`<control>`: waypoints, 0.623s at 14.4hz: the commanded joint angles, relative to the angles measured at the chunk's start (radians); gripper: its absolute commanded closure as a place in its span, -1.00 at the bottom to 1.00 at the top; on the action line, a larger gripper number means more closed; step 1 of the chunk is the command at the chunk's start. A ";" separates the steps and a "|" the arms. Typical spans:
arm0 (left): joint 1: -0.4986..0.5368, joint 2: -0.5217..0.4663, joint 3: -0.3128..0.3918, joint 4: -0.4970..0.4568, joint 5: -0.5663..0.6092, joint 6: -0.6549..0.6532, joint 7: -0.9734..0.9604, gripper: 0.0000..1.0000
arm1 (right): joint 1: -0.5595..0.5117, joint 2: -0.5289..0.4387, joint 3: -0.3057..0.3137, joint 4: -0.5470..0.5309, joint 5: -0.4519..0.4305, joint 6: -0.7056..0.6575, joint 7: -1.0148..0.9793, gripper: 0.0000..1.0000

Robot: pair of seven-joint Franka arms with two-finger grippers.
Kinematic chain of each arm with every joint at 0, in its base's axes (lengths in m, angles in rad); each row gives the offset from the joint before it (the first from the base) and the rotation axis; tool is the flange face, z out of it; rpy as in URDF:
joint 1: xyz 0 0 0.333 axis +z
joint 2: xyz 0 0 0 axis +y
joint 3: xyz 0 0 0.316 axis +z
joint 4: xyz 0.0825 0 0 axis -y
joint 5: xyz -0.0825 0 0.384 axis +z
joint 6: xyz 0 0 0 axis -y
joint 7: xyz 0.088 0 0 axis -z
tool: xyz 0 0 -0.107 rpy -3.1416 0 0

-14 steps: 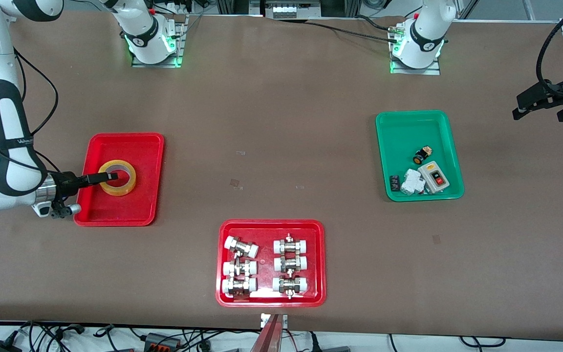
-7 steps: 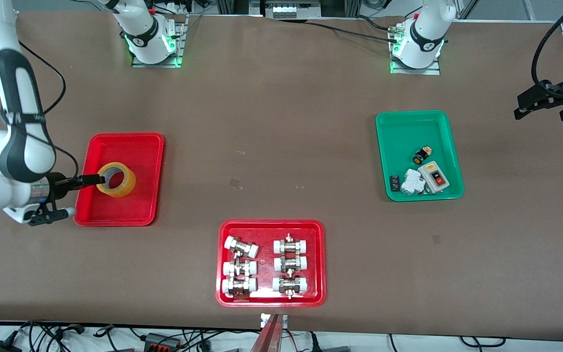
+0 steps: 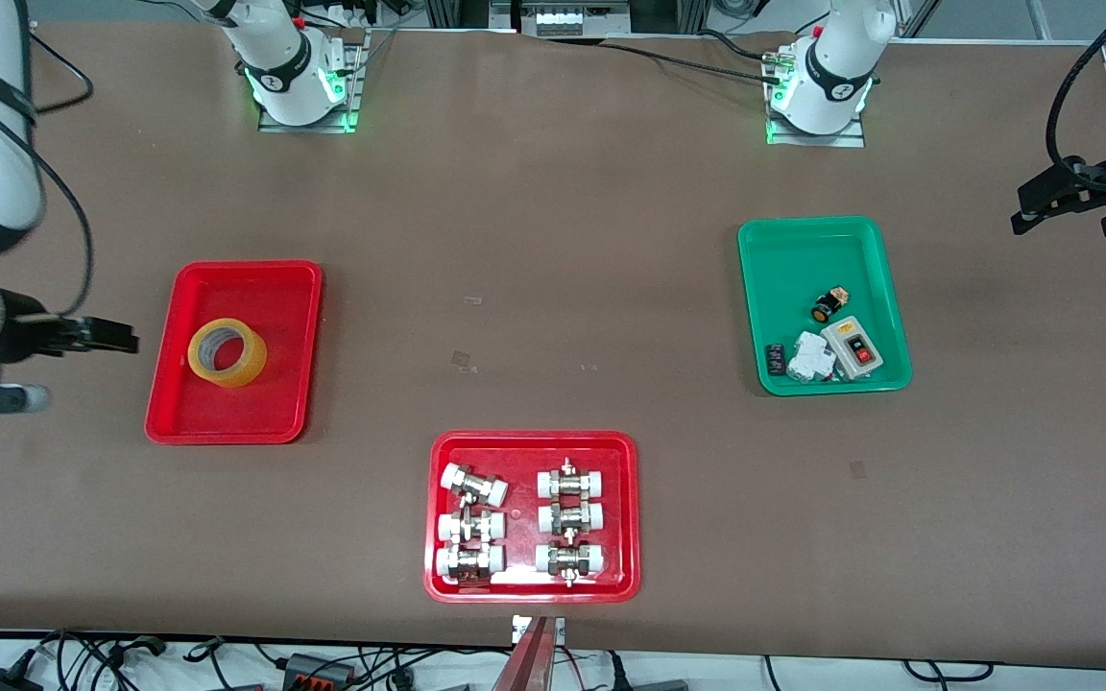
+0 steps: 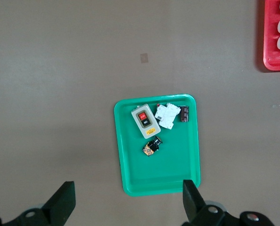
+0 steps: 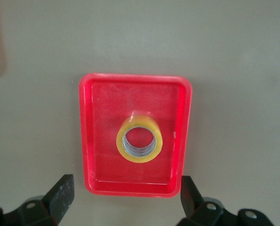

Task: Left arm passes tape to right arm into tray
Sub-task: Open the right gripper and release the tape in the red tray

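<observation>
The yellow tape (image 3: pixel 227 353) lies flat in the plain red tray (image 3: pixel 275 297) at the right arm's end of the table. My right gripper (image 3: pixel 126 340) is open and empty, up over the table just outside the tray's edge. In the right wrist view the tape (image 5: pixel 139 142) sits in the middle of the tray (image 5: pixel 97 117), apart from my right gripper (image 5: pixel 126 189), whose jaws stand wide apart. My left gripper (image 3: pixel 1057 226) is open and empty, held high at the left arm's end of the table; in the left wrist view (image 4: pixel 127 194) it holds nothing.
A green tray (image 3: pixel 803 259) with a switch box and small parts lies toward the left arm's end, also in the left wrist view (image 4: pixel 135 169). A red tray with pipe fittings (image 3: pixel 531 447) lies nearest the front camera, mid-table.
My right gripper let go of the tape and drew back out of the tray, rising toward the table's end. The tape stays in the tray. The left arm has barely moved.
</observation>
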 commanded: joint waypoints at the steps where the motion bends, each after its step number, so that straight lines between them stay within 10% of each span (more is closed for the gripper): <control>1: -0.004 0.015 -0.003 0.034 0.017 -0.023 -0.010 -1.00 | -0.003 0.008 0.005 0.100 -0.007 -0.052 0.017 -1.00; 9: -0.002 0.015 -0.003 0.033 0.017 -0.025 -0.008 -1.00 | 0.005 -0.099 -0.001 -0.040 -0.020 0.107 0.049 -1.00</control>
